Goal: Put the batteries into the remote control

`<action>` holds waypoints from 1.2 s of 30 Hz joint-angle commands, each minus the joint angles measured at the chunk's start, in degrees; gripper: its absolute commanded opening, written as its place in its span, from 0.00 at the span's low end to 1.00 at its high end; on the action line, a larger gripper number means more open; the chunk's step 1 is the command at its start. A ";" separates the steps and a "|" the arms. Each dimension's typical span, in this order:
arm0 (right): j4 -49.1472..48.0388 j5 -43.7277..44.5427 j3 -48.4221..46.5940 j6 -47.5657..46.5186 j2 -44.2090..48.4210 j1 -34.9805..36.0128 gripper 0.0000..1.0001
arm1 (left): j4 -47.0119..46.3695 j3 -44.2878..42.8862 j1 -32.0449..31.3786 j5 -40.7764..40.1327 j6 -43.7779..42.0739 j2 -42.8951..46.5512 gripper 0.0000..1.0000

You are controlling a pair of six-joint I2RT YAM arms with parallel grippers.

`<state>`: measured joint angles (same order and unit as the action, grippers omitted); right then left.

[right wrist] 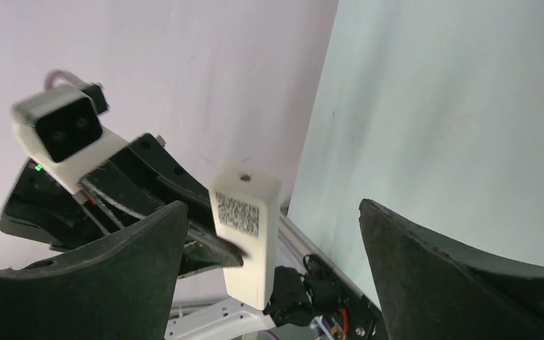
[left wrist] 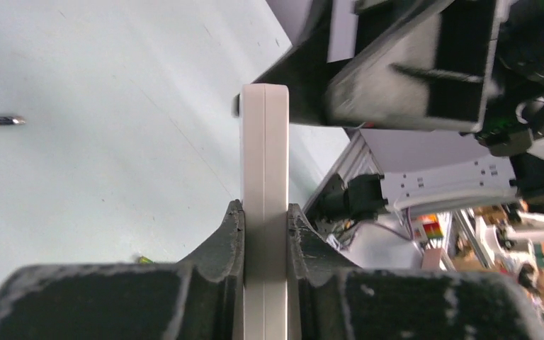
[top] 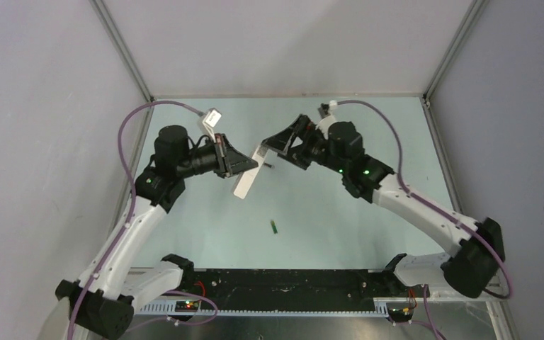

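white remote control (right wrist: 246, 234) carries a dotted code label (right wrist: 239, 212), unreadable.

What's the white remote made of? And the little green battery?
The slim white remote control looks like smooth matte plastic: even colour, moulded seam along its edge. The tiny green battery is likely wrapped metal; too small to tell.

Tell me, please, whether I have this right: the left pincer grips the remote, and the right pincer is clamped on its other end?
Not quite. The left pincer grips the remote, but the right pincer is open: the right wrist view shows its fingers standing apart from the remote's end.
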<state>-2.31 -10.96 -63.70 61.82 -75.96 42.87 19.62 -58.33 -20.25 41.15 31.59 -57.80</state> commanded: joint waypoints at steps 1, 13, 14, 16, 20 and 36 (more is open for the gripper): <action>8.65 7.34 -4.04 -8.96 7.55 -1.02 0.95 | -2.24 -0.86 -0.48 -9.27 5.78 4.65 0.00; 14.69 26.24 -11.00 -25.56 7.41 18.94 0.91 | -2.30 -4.40 -0.45 -19.06 19.51 5.99 0.00; 15.70 28.32 -11.70 -25.51 6.00 20.72 0.90 | -2.28 -4.35 -0.51 -19.07 19.49 6.01 0.00; 16.15 32.64 -12.93 -25.25 4.43 23.22 0.90 | -2.24 -4.39 -0.57 -19.18 18.84 6.16 0.00; 17.46 35.49 -14.91 -23.66 1.22 25.23 0.88 | -2.28 -4.56 -0.66 -19.41 17.13 6.96 0.00; 20.62 36.99 -23.71 -22.53 -8.92 28.54 0.45 | -2.22 -4.08 -3.82 -21.87 10.79 8.34 0.00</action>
<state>17.45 24.21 -84.14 38.65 -83.77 71.31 19.49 -60.45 -23.49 20.67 45.06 -50.92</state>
